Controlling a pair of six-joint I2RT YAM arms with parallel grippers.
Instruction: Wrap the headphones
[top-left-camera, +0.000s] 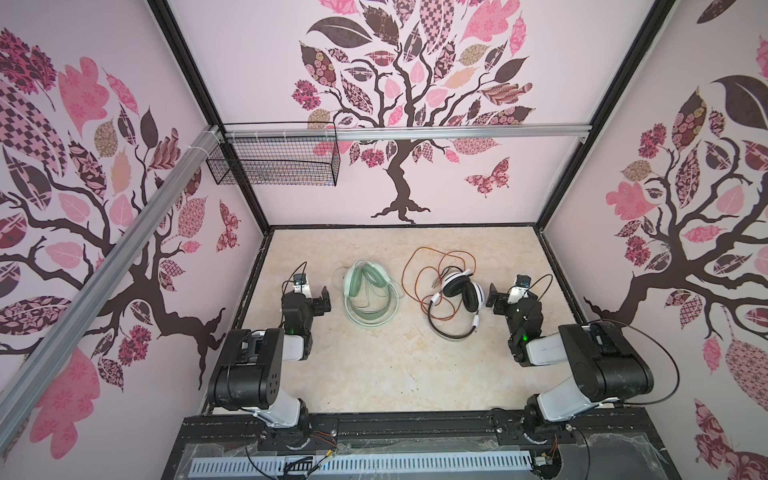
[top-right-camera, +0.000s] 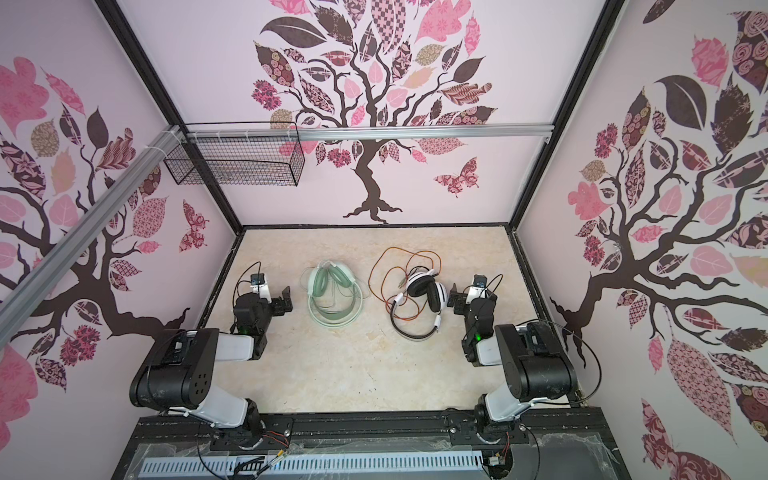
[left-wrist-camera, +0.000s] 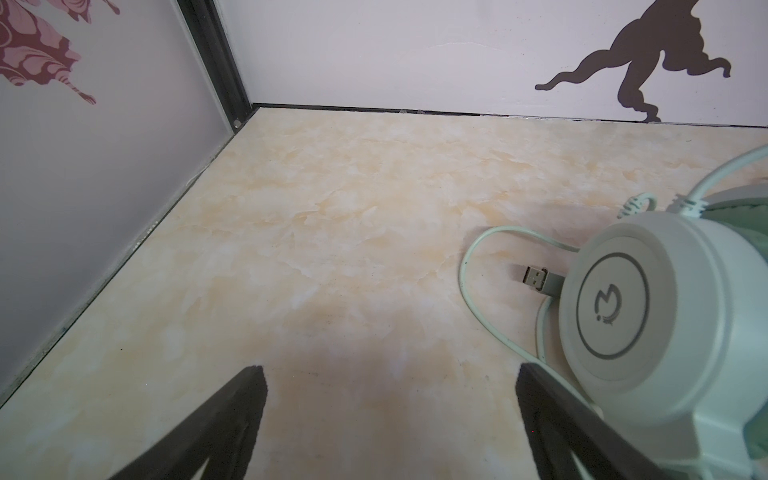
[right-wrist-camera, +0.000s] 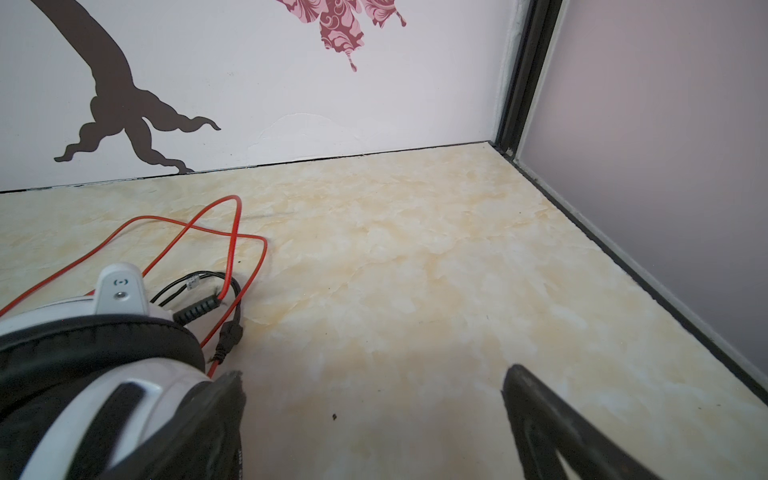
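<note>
— Headphones, where are they?
— Both on the worktop (top-left-camera: 386, 374). The mint-green pair (top-left-camera: 358, 284) is beside the left pincer (left-wrist-camera: 388, 374), the white pair (top-left-camera: 467, 295) beside the right pincer (right-wrist-camera: 374, 376). Both pincers stand wide apart, holding nothing.
— How will they handle?
— Light, I'd judge: stiff cups and bands, limp cords. The orange-red cord (right-wrist-camera: 235, 239) sprawls in loose loops and will likely snag. The pale cord (left-wrist-camera: 462, 270) lies closer in.
— Where to grip?
— Steady a band or cup with one pincer and pinch the cord near its plug with the other.
</note>
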